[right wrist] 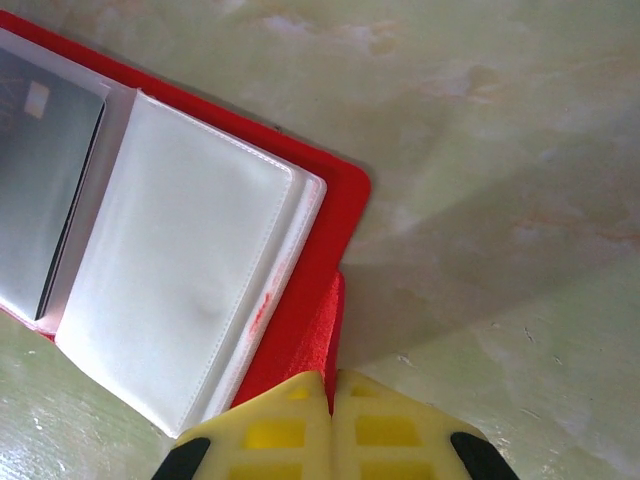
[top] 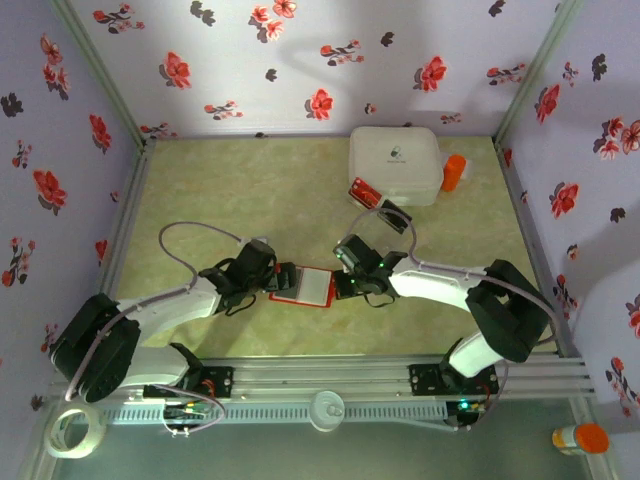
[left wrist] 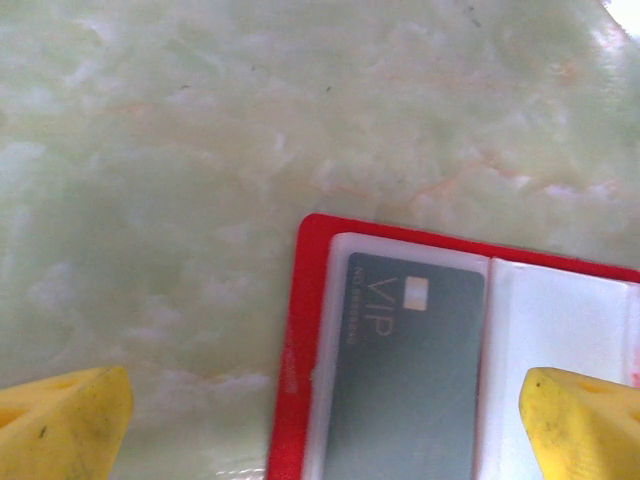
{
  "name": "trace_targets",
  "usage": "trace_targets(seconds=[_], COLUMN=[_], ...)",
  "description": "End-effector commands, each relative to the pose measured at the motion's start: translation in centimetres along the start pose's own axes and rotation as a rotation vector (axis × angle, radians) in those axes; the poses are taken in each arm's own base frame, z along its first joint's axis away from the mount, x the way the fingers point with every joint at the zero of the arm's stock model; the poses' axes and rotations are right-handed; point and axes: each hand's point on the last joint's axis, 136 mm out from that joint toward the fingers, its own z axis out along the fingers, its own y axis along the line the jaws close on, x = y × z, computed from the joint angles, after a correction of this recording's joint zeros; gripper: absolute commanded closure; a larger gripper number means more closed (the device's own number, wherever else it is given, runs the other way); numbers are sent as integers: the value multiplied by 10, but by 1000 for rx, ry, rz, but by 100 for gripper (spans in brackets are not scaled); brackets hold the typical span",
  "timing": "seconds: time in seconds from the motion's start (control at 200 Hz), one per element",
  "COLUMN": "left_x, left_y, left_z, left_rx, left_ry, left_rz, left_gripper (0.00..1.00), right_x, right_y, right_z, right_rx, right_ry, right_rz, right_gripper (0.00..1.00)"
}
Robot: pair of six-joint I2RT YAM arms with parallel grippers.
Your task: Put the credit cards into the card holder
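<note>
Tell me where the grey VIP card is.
Left wrist view: the grey VIP card sits in the open card holder's pocket beside its red left edge.

Grey VIP card sits in the open card holder; yellow fingertips spread wide.

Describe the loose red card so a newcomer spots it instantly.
Find the white box at the far right. The red card lies at its near-left corner. White marks on red set it apart from the dark card beside it.
</note>
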Motion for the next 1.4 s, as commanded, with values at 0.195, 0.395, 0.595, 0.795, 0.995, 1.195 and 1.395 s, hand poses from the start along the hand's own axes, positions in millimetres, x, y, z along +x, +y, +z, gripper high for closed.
trace_targets(seconds=[0.195,0.395,0.595,0.795,0.995,1.195,1.395], left_x=[5,10,15,18,21,20,12], left_y=[-8,-5,-1,3,-4,-14,-25], left_z=[15,20,21,22,28,29,20], left_rx=[47,38,30,17,48,85,139], left_ry=[16,23,28,29,57,68,43], left_rz=[-41,-44,-51,-54,-49,-52,-56], left_gripper=[0,0,0,0,0,0,0], right_x=[-9,-11,-10,-10,-11,-12,-12], right_y=[7,10,8,8,10,11,13], right_z=[13,17,18,18,18,19,21], right_rx=[-37,-47,-48,-47,-55,-65,-75], right_ry=[12,12,10,9,5,2,1], right_rz=[22,42,52,55,61,67,74], right_gripper=[100,100,100,100,100,100,100])
